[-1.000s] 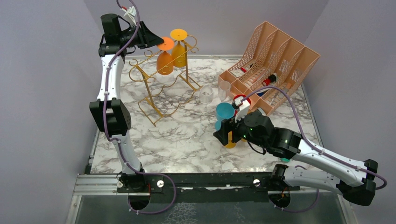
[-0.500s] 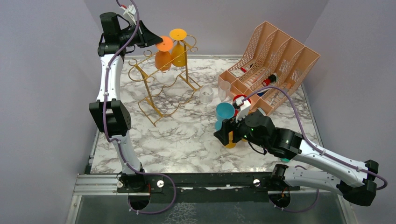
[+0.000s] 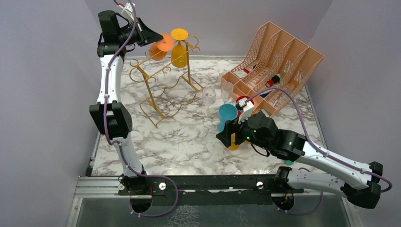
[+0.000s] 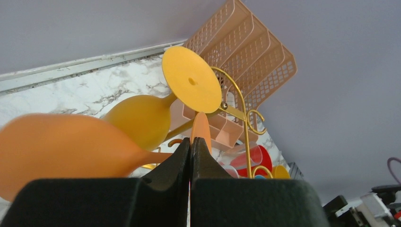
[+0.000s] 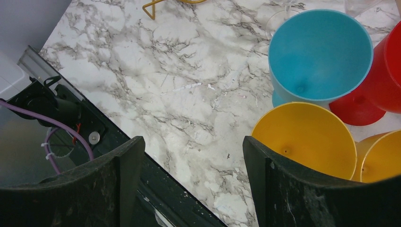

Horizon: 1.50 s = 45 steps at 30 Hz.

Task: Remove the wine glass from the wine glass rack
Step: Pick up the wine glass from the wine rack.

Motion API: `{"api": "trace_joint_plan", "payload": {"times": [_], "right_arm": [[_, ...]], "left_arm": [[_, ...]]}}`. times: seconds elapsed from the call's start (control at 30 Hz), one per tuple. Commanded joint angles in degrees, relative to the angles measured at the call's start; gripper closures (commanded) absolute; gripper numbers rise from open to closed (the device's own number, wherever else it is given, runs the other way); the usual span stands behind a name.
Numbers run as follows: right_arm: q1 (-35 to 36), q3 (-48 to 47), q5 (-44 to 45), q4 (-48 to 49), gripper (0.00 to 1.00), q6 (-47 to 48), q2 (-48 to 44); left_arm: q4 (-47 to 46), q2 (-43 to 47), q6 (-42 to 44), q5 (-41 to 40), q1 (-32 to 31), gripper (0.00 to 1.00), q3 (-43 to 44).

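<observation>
The gold wire wine glass rack [image 3: 165,87] stands at the back left of the table; a scroll of it shows in the left wrist view [image 4: 245,118]. A yellow wine glass [image 3: 180,48] hangs upside down on it, also in the left wrist view [image 4: 142,118]. My left gripper [image 3: 155,39] is shut on the foot of an orange wine glass [image 3: 160,46] and holds it tilted, up and left of the rail top. The left wrist view shows the jaws [image 4: 191,141] pinching the foot's edge, with the orange bowl [image 4: 61,146] at left. My right gripper [image 3: 227,135] is open and empty, well above the table [image 5: 189,156].
A blue cup [image 3: 227,114], a red cup [image 5: 378,75] and yellow cups [image 5: 305,139] stand just beside my right gripper. A clear glass [image 3: 209,96] stands between them and the rack. A peach lattice file organizer [image 3: 276,64] fills the back right.
My left gripper has closed on the foot of the orange glass, and its bowl has swung from hanging down by the yellow glass to tilted clear of the rail. The right arm has not moved.
</observation>
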<state>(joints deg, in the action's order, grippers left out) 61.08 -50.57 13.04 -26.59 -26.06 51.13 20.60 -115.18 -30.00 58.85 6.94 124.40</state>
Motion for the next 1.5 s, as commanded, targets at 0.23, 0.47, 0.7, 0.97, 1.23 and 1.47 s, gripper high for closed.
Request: {"api": "trace_joint_plan", "payload": {"times": [0.23,0.47,0.7,0.97,1.23,1.47], "right_arm": [[0.26,-2.08,0.33,-2.03,0.21,-2.49,0.43],[0.23,-1.97,-0.10,-2.25,0.21,-2.86,0.28],[0.21,-2.01,1.59,-2.00,0.21,-2.02,0.32],[0.26,-2.87,1.17,-1.06,0.21,-1.30,0.43],[0.23,-4.04,0.39,-1.64,0.21,-1.12,-0.40],[0.21,-5.00,-0.13,-2.22,0.21,-1.30,-0.57]], "left_arm": [[-34.42,4.93,-25.21,2.06,2.18,1.00,-12.91],[-35.18,4.67,-26.08,-2.82,3.79,1.00,-11.30],[-34.01,6.08,-24.11,-6.72,6.17,1.00,-11.09],[-34.57,15.91,-17.53,-15.94,8.15,1.00,-25.39],[-25.01,31.04,-2.26,-35.59,9.23,1.00,-33.71],[-14.18,40.93,3.91,-52.42,9.34,1.00,-40.13]]}}
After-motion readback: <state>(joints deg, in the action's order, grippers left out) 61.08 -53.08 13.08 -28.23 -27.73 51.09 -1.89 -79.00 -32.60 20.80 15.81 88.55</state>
